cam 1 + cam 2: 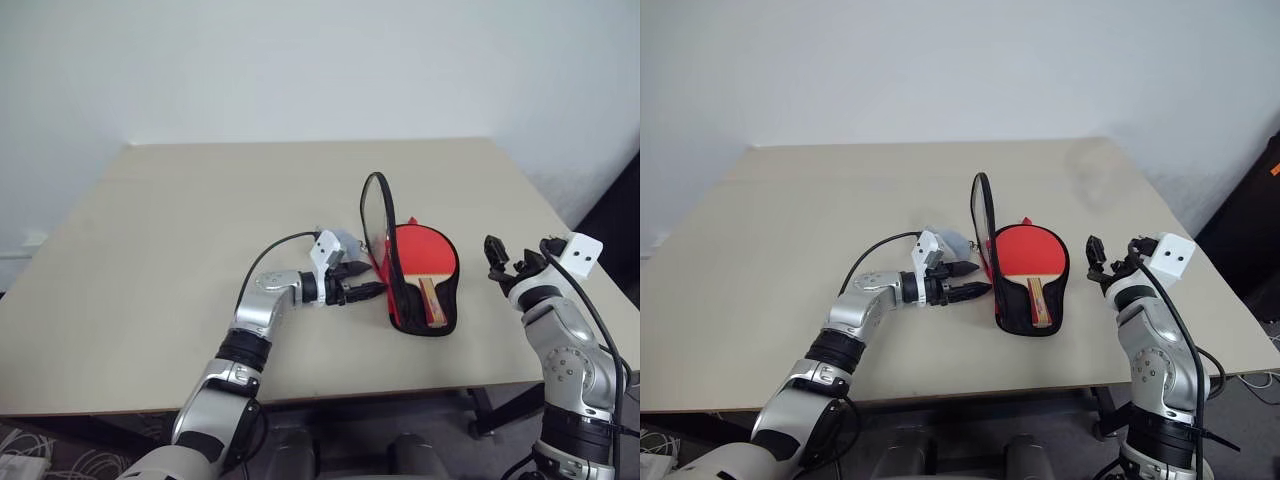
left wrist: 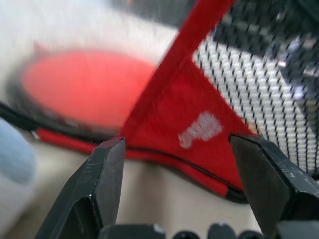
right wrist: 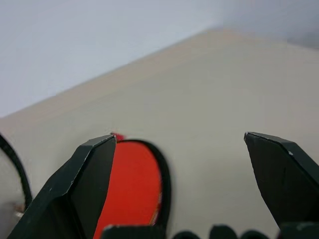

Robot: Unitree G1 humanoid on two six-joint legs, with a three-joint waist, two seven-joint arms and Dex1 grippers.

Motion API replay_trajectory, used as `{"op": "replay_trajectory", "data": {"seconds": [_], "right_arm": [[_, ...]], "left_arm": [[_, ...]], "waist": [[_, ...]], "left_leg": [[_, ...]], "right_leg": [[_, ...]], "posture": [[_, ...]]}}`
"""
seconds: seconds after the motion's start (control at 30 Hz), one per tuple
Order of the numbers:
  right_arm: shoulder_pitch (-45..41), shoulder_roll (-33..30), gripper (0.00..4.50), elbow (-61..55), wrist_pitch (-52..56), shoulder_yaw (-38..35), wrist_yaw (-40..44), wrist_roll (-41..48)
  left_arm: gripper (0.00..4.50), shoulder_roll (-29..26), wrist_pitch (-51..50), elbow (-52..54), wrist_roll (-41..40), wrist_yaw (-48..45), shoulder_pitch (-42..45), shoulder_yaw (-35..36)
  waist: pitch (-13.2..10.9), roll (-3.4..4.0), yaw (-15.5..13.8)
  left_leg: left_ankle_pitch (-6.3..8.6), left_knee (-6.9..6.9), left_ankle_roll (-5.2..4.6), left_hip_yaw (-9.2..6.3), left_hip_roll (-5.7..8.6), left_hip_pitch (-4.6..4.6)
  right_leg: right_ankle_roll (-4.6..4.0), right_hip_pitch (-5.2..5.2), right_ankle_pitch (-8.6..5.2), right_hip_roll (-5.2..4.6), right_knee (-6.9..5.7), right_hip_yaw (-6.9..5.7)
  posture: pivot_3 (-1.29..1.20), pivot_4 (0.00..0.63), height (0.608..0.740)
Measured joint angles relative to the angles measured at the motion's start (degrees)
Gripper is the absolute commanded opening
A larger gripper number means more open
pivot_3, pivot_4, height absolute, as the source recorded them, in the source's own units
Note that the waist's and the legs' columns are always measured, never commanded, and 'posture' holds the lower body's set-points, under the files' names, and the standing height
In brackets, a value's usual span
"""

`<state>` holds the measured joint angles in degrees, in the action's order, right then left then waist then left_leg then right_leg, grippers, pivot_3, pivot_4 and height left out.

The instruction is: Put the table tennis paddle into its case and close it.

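Note:
The case [image 1: 447, 318] lies open on the table, its red and black lid [image 1: 378, 222] standing nearly upright on the left side. The table tennis paddle [image 1: 425, 252] rests inside the lower half, red face up, with its wooden handle [image 1: 432, 300] pointing toward me. My left gripper [image 1: 362, 281] is open and points right, just left of the lid's base. In the left wrist view the lid's red fabric and mesh [image 2: 189, 124] sit close ahead of the fingers, with nothing between them. My right gripper [image 1: 497, 255] hovers open to the right of the case, apart from it.
A pale grey-blue soft lump [image 1: 346, 243] lies on the table [image 1: 180, 220] just behind my left gripper. The table's right edge runs close to my right arm. A dark object [image 1: 1255, 205] stands beyond that edge.

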<state>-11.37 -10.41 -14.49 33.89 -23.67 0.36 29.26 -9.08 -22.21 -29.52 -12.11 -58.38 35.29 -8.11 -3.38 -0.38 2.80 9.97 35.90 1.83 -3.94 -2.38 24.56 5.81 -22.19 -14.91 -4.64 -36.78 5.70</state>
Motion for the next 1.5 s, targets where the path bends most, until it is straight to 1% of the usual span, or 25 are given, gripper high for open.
{"op": "replay_trajectory", "data": {"seconds": [0.13, 0.37, 0.47, 0.7, 0.87, 0.97, 1.03, 1.2, 1.3, 1.37, 1.5], "right_arm": [[-0.5, 0.4, 4.46, 2.2, -1.8, -1.5, -1.4, -0.1], [-0.8, 1.8, 4.46, 3.9, -3.2, -1.7, -3.3, -0.1], [-0.8, 1.8, 4.46, 4.0, -3.2, -2.1, -3.9, 0.0], [0.2, 1.8, 4.46, 4.0, -3.2, -2.4, -4.4, 0.0], [0.3, 1.8, 4.46, 4.0, -3.2, -2.6, -4.7, 0.1], [0.5, 1.8, 4.46, 4.0, -3.2, -2.8, -5.1, 0.1], [0.8, 1.8, 4.46, 4.0, -3.2, -3.2, -5.3, 0.1], [0.8, 2.2, 4.46, 4.0, -3.2, -3.0, -5.5, 0.1], [0.8, 2.2, 4.46, 4.0, -3.2, -3.4, -5.7, 0.1], [0.9, 2.1, 4.46, 4.0, -3.2, -4.1, -5.8, 0.1], [0.9, 2.0, 4.46, 4.1, -3.2, -4.7, -6.1, 0.1]], "left_arm": [[3.58, 1.8, -5.3, 0.0, -0.1, 2.2, 0.0, -0.1], [3.58, 7.7, -9.0, -1.9, -0.9, 4.9, 1.8, 0.3], [3.58, 8.3, -11.7, -1.9, -2.4, 5.0, 2.5, 0.5], [3.58, 7.1, -20.3, 0.8, -4.3, 6.4, 2.5, 0.4], [3.58, 6.2, -32.6, 2.5, -6.9, 10.5, 4.6, 2.5], [3.58, 4.0, -38.5, 5.3, -7.0, 10.8, 5.1, 0.9], [3.58, 3.6, -41.2, 6.0, -8.2, 10.0, 5.2, 0.2], [3.58, 6.5, -44.5, 0.0, -9.0, 11.6, 9.2, 0.6], [3.58, 7.9, -45.3, -3.6, -9.4, 12.2, 10.7, 3.0], [3.58, 8.9, -45.1, -7.0, -9.8, 12.7, 11.8, 5.0], [3.58, 11.7, -42.3, -11.7, -9.1, 13.8, 13.8, 5.5]], "waist": [[0.0, 0.03, 0.0], [0.0, 0.05, 0.0], [0.0, 0.09, 0.0], [0.0, 0.19, 0.2], [0.0, 0.2, 0.2], [0.0, 0.23, 0.2], [0.0, 0.25, 0.2], [0.0, 0.27, 0.0], [0.0, 0.29, 0.0], [0.0, 0.31, -0.1], [0.1, 0.36, -0.4]], "left_leg": [[0.0, 0.0, 0.0, -0.01, 0.0, 0.0], [0.0, 0.0, 0.0, 0.0, 0.01, 0.0], [0.0, -0.01, 0.0, -0.01, 0.01, 0.0], [0.0, -0.02, 0.0, -0.01, 0.01, 0.0], [0.0, 0.01, 0.0, -0.02, 0.01, 0.0], [0.0, -0.03, 0.0, -0.02, 0.01, 0.0], [0.0, -0.04, 0.0, -0.02, 0.01, 0.0], [0.01, 0.07, 0.01, -0.07, 0.06, -0.05], [0.02, 0.07, 0.04, -0.09, 0.08, -0.05], [0.02, 0.07, 0.03, -0.13, 0.12, -0.05], [0.11, 0.1, 0.17, -0.25, 0.4, -0.07]], "right_leg": [[0.0, -0.01, 0.0, 0.0, 0.0, 0.0], [-0.01, -0.01, 0.0, 0.0, 0.0, 0.0], [-0.02, -0.02, -0.01, 0.0, 0.0, 0.01], [-0.03, -0.02, -0.01, 0.02, 0.0, 0.03], [-0.02, -0.03, -0.01, 0.02, 0.0, 0.03], [-0.01, -0.04, 0.0, 0.03, 0.0, 0.04], [0.0, -0.04, 0.01, 0.03, 0.0, 0.04], [-0.08, -0.02, -0.04, 0.01, 0.03, 0.0], [-0.08, -0.01, -0.04, 0.0, 0.05, 0.01], [-0.08, 0.02, -0.04, -0.01, 0.08, 0.0], [-0.03, 0.25, -0.08, -0.2, 0.17, 0.0]], "posture": [[0.0, 0.0, 0.74], [0.0, 0.0, 0.74], [0.0, 0.0, 0.74], [0.0, 0.0, 0.74], [0.0, 0.0, 0.74], [0.0, 0.0, 0.74], [0.0, 0.0, 0.74], [0.0, 0.0, 0.74], [0.0, 0.0, 0.74], [0.0, 0.0, 0.74], [0.0, 0.0, 0.74]]}}
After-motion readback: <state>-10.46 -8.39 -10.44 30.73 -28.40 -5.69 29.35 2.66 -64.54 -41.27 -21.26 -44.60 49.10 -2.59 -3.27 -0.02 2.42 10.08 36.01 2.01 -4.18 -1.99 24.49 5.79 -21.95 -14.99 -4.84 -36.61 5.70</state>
